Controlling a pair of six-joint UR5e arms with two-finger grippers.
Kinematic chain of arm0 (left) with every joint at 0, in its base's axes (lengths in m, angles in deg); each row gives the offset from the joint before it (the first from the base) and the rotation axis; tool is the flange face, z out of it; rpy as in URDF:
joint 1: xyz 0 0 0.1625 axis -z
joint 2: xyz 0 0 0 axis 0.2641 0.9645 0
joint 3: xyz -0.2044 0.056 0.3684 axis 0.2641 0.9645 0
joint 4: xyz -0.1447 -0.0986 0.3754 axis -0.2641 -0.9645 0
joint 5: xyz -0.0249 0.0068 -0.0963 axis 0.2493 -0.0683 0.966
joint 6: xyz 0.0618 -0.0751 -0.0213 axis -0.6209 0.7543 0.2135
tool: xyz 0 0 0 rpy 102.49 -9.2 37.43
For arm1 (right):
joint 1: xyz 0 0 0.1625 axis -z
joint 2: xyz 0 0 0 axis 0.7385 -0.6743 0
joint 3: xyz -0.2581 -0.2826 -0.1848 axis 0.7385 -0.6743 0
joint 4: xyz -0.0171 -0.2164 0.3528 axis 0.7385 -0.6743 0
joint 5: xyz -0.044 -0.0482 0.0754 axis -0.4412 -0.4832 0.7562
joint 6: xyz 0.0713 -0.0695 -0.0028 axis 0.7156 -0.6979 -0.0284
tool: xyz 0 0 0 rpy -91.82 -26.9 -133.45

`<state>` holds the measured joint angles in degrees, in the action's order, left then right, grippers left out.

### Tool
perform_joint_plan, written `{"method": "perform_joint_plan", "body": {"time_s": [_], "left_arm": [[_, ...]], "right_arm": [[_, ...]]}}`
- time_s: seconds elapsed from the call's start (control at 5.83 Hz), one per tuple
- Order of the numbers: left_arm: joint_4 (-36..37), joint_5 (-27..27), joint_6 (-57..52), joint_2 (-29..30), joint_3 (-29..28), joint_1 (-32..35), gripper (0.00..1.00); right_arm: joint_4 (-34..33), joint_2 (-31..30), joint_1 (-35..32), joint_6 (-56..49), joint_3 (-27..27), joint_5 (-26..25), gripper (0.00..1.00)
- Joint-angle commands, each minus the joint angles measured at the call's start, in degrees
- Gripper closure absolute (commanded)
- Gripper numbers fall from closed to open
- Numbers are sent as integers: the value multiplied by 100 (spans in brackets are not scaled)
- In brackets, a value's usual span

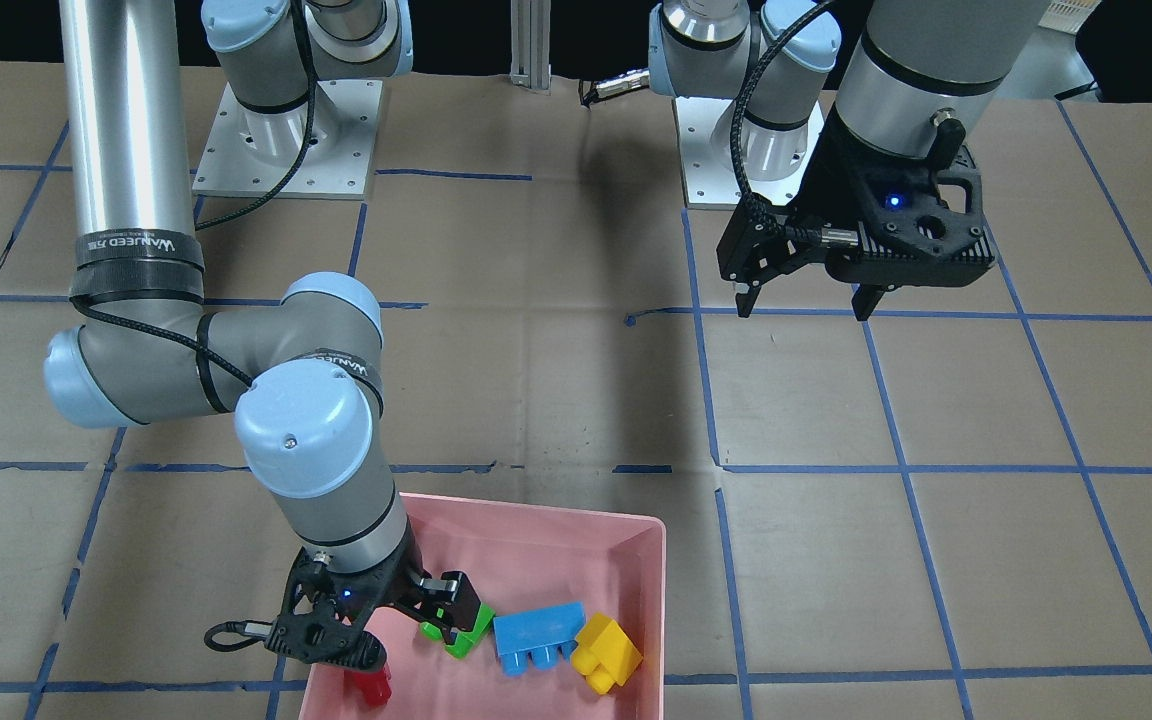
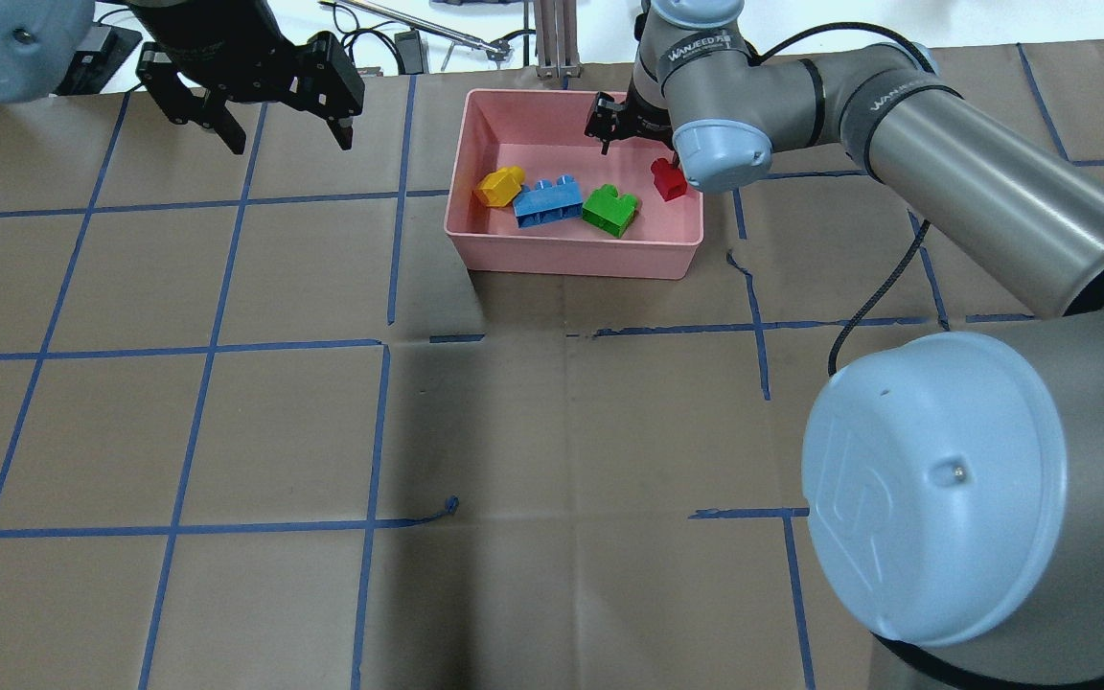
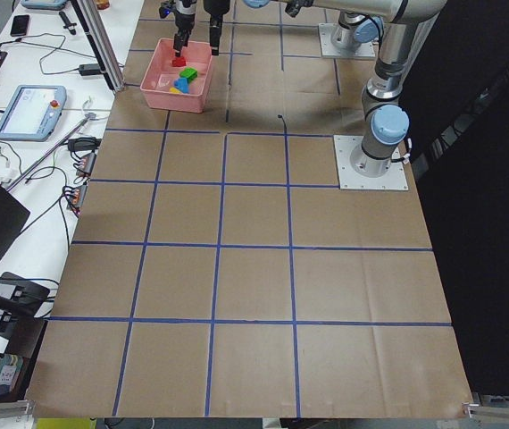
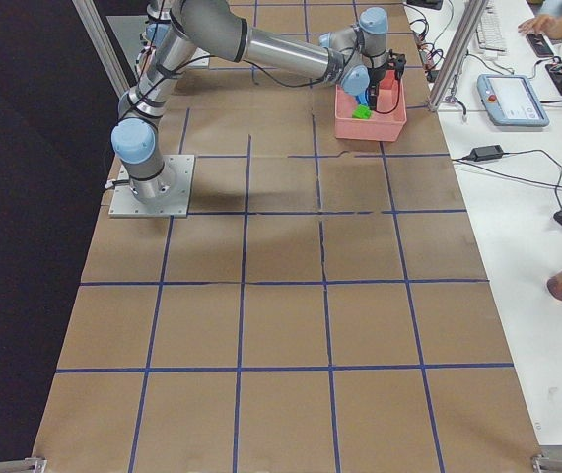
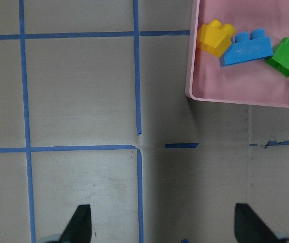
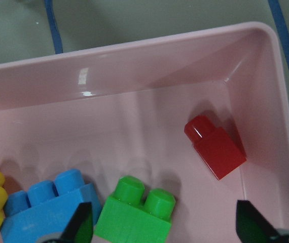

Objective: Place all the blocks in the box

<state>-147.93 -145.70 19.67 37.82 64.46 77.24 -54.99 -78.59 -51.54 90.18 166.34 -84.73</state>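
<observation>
The pink box (image 2: pixel 576 259) stands at the table's far side. All four blocks lie inside it: yellow (image 2: pixel 499 185), blue (image 2: pixel 548 200), green (image 2: pixel 609 209) and red (image 2: pixel 668 178). My right gripper (image 1: pixel 414 630) hangs open and empty over the box, between the green and red blocks. The right wrist view shows the red block (image 6: pixel 215 148) lying free by the box's corner and the green block (image 6: pixel 134 210) below the open fingers. My left gripper (image 2: pixel 284 134) is open and empty, above the table to the left of the box.
The table is brown paper with a blue tape grid. The arm bases (image 1: pixel 286 150) stand on plates at the robot's edge. An aluminium post (image 2: pixel 552 38) rises just beyond the box. Tablets and cables (image 3: pixel 31 107) lie on the white side bench.
</observation>
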Motion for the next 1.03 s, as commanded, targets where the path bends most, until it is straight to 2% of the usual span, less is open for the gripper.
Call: {"method": "perform_joint_plan", "body": {"time_s": [0.0,0.17,0.34,0.51,0.69,0.86], "left_arm": [[0,0,0,0,5,0,1],[0,0,0,0,5,0,1],[0,0,0,0,5,0,1],[0,0,0,0,5,0,1],[0,0,0,0,-3,0,1],[0,0,0,0,-3,0,1]], "right_arm": [[525,-507,70,-62,-8,-32,0],[1165,-945,262,-201,70,-75,0],[1911,-1367,559,-969,88,-119,0],[3224,-1841,893,-1368,89,-433,0],[4055,-2125,1184,-1842,80,-506,0],[4446,-2397,1160,-1916,36,-454,0]]}}
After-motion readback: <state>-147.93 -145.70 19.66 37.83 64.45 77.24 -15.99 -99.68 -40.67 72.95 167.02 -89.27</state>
